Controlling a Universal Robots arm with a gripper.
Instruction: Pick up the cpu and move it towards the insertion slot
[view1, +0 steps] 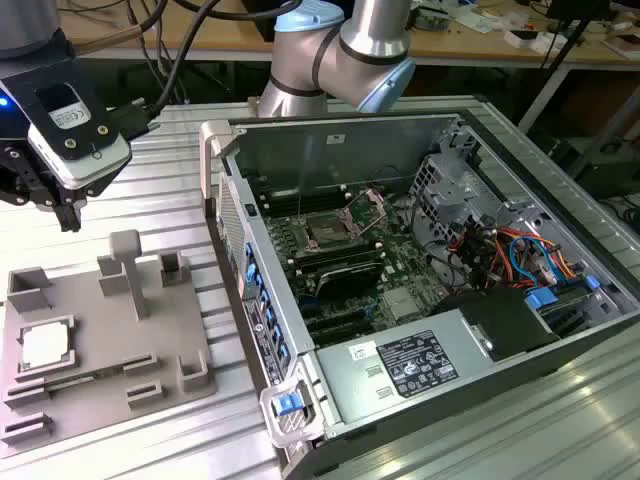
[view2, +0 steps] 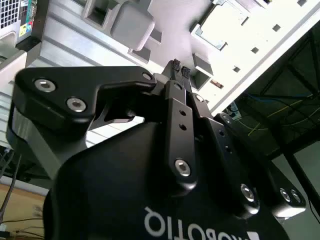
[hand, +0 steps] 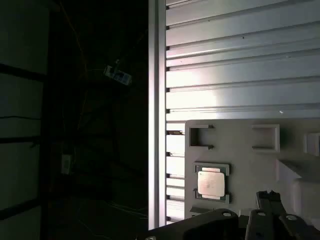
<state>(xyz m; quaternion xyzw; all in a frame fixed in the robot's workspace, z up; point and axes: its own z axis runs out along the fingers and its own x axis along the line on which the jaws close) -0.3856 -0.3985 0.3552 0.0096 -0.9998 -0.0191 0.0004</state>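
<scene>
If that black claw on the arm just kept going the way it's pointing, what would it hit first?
Probably the grey parts tray. The gripper points down at it, at a spot beside the cpu rather than on the chip itself, though depth is hard to judge.

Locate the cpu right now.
The cpu sits in a square pocket of the grey fixture tray at the exterior view's left, outside the computer case. The tool hangs above the tray, not touching the cpu.
</scene>
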